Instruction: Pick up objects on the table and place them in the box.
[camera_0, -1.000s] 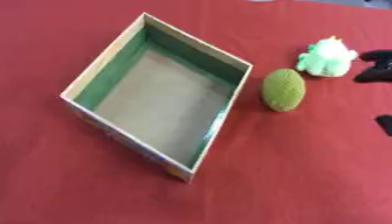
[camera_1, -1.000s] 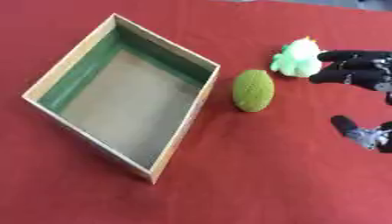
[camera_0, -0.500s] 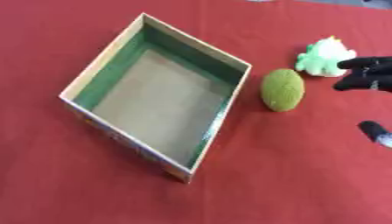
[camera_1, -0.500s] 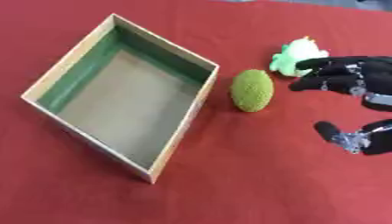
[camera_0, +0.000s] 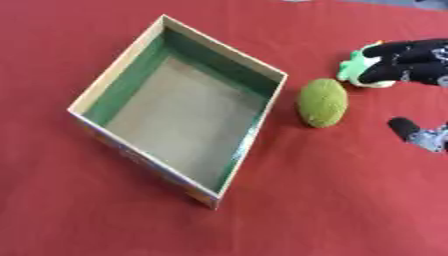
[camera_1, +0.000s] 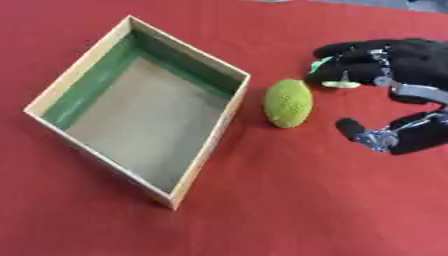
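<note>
Red cloth (camera_1: 262, 200) covers the table, bearing an open, green-lined cardboard box (camera_1: 83, 65) at left. Right of it, apart, lies a round green ball (camera_1: 289, 102). Just beyond, the right hand (camera_1: 398, 65) spreads wide, fingers over a pale green toy (camera_0: 357, 70), thumb (camera_1: 352, 129) near the ball.

A red cloth (camera_0: 332, 210) covers the table and fills nearly the whole of both views, plain in colour and lying mostly flat. Along the far edge, near the upper right corner, a thin strip of something grey (camera_1: 385, 3) shows beyond the cloth; what it is cannot be made out. A small pale patch (camera_0: 296, 1) also sits at the very top edge, too little of it in view to name.
</note>
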